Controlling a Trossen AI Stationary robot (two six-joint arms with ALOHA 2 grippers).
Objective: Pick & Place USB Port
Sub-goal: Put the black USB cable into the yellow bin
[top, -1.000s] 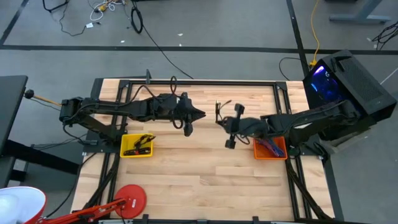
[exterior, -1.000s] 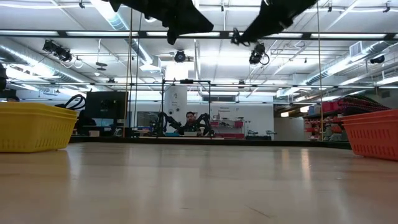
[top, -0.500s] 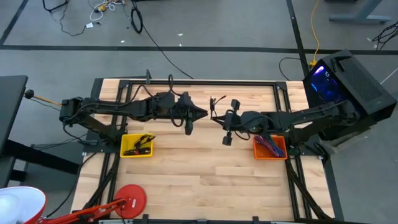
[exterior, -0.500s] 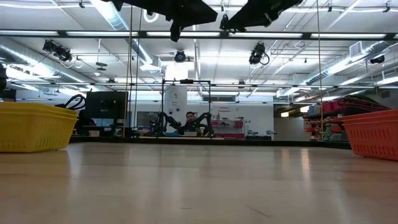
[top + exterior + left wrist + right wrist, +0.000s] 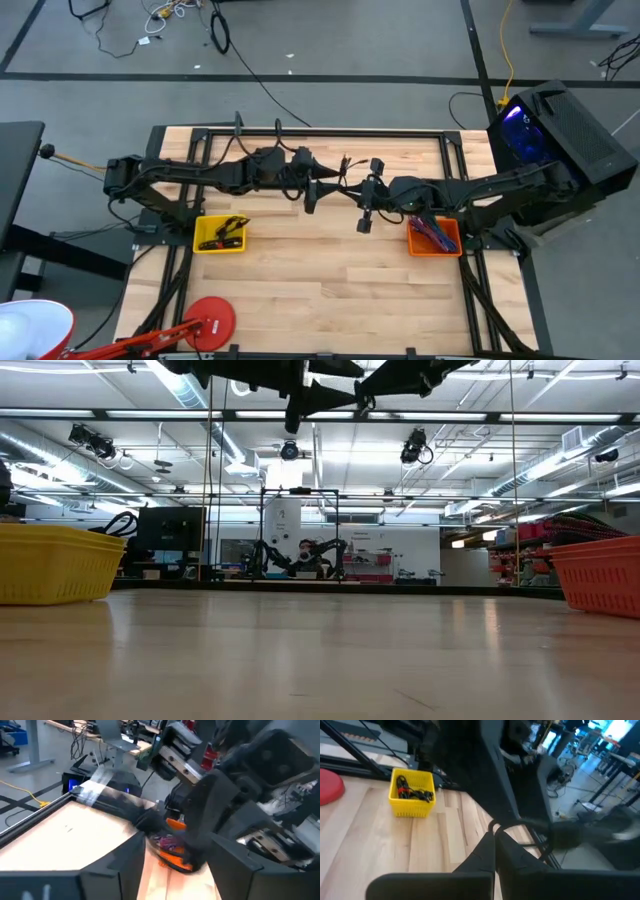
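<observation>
The right end effector [image 5: 352, 188] hangs above the middle of the desk [image 5: 300, 290], its fingers pressed together on a thin black cable [image 5: 520, 827]. In the right wrist view the fingertips [image 5: 492, 840] meet at a point right where the cable loops out. This cable looks to be the USB lead of the task; its plug end cannot be made out. From above, the lead's loose strands curl up just beyond the fingertips, toward the desk's far edge.

The left end effector [image 5: 322, 190] faces it head-on, tip almost touching tip, at about the same height. Its fingers are apart; the left wrist view is mostly filled by the other arm's dark body.

The relation that matters: the two arms lie along one line across the desk, and the cable sits in the narrow gap between them, held by the right and just ahead of the left. That suggests a handover.

Further out, the orange bin [image 5: 435, 238] with coloured leads sits beside the right arm, and the yellow bin [image 5: 220, 235], holding black cables, beside the left.
</observation>
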